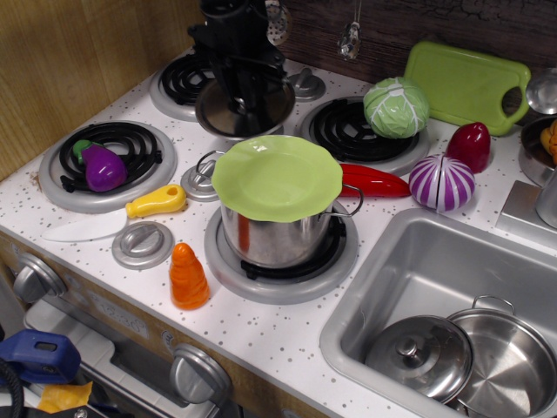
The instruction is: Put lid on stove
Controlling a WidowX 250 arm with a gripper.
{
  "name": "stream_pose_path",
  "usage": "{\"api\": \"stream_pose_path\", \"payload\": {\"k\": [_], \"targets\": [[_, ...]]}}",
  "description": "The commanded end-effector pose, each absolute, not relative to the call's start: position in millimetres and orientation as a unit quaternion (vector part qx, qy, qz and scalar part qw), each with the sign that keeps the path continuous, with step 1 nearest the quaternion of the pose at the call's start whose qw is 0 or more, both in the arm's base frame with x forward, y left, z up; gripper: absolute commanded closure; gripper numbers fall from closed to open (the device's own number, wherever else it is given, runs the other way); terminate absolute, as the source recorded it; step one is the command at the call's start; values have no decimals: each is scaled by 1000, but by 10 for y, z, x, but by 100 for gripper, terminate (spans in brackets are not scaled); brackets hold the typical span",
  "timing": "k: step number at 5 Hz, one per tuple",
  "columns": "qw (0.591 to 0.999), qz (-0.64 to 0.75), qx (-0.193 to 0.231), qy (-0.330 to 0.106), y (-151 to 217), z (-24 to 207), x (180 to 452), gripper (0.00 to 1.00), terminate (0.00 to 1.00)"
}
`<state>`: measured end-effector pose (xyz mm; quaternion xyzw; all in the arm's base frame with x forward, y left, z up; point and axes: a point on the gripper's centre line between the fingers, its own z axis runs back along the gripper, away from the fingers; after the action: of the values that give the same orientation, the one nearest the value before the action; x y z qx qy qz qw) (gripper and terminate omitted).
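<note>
Above the speckled white stove (261, 335), a round, shiny steel lid (244, 111) is clamped by the black gripper (239, 80).

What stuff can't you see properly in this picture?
- Gripper: the arm's black body hides its fingers, so its grip on the lid cannot be seen.
- Back-left burner: partly covered by the arm and lid.
- Pot: the green disc hides its inside.
- Pan in the sink: cut off by the bottom edge.
- Orange thing at far right: cut off by the edge.
</note>
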<state>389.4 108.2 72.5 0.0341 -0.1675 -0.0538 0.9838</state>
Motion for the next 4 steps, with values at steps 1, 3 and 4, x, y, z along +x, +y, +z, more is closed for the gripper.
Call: {"api": "stream_pose_path", "payload": {"k": [1,3,4], "targets": [[970,-98,87,-204,1487,925,4004,100,0],[958,-132,119,-224,1827,833,4061,100,0],[953,-144,128,-234,1933,794,4106,100,0]]}}
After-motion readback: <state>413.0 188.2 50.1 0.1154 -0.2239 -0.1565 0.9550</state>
